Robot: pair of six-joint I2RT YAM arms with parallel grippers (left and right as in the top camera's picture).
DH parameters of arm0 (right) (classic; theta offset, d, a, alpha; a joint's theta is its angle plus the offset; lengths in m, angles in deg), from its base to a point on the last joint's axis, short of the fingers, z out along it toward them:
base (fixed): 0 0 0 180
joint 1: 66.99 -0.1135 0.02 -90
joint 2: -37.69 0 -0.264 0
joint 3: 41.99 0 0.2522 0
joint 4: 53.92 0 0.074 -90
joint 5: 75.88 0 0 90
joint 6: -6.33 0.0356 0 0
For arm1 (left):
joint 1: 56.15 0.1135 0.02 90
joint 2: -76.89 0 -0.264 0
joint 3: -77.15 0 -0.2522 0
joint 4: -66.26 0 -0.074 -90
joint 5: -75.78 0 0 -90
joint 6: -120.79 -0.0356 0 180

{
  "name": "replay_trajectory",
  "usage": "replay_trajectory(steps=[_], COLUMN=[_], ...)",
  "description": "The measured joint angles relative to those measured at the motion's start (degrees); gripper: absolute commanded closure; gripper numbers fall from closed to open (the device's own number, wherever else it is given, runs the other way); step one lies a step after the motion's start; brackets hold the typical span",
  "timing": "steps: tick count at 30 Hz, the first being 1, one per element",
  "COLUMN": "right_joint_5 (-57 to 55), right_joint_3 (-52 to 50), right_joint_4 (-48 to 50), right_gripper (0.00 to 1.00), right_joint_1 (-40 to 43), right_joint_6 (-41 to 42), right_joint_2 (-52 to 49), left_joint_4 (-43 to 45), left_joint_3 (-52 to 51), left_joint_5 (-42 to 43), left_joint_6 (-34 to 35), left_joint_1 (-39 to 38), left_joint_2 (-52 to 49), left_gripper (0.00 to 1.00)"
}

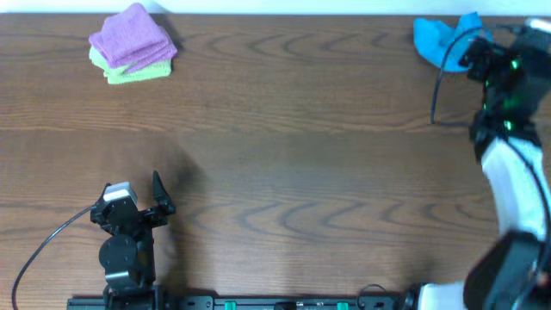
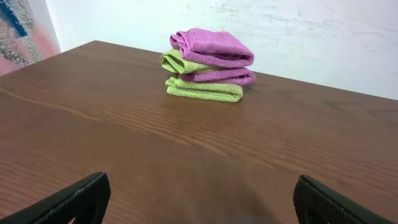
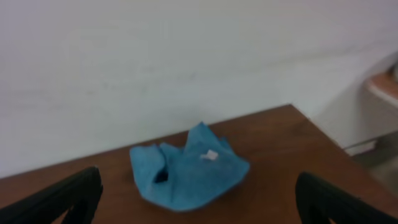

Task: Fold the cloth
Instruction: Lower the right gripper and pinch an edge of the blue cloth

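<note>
Cloth [image 3: 186, 177] — crumpled, soft blue heap

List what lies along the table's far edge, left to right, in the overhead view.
stack of folded purple and light-green cloths → sky-blue cloth, crumpled → right arm

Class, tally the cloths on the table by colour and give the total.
blue cloth: 1
purple cloth: 2
green cloth: 2
Total: 5
</note>
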Motion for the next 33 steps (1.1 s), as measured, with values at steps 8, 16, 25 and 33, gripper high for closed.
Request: replay_trajectory(steps=[8,16,25,33], right_joint_5=[5.29,11.69,18.14,19.91], right_joint_3=[18.73,30.34,31.41,31.41], right_joint_4=[-6.08,-9.73,-10.69,-11.19], right_gripper=[0.01,0.01,0.04,0.11], right_joint_1=[0.68,0.68,0.68,0.68], right_joint_6=[0.17,2.47,6.4,7.08], right_joint_2=[-19.04,-30.47,-37.64,-39.04], left_joint_4=[-0.02,0.0,0.0,0.0], left_joint_3=[0.0,0.0,0.0,0.0], left_joint_5=[-0.02,-0.02,-0.02,-0.02], left_joint_6=[0.02,0.0,0.0,0.0], left_joint_1=[0.0,0.0,0.0,0.0], left_joint_2=[0.04,0.04,0.04,0.04], left_gripper=[0.05,0.05,0.05,0.05])
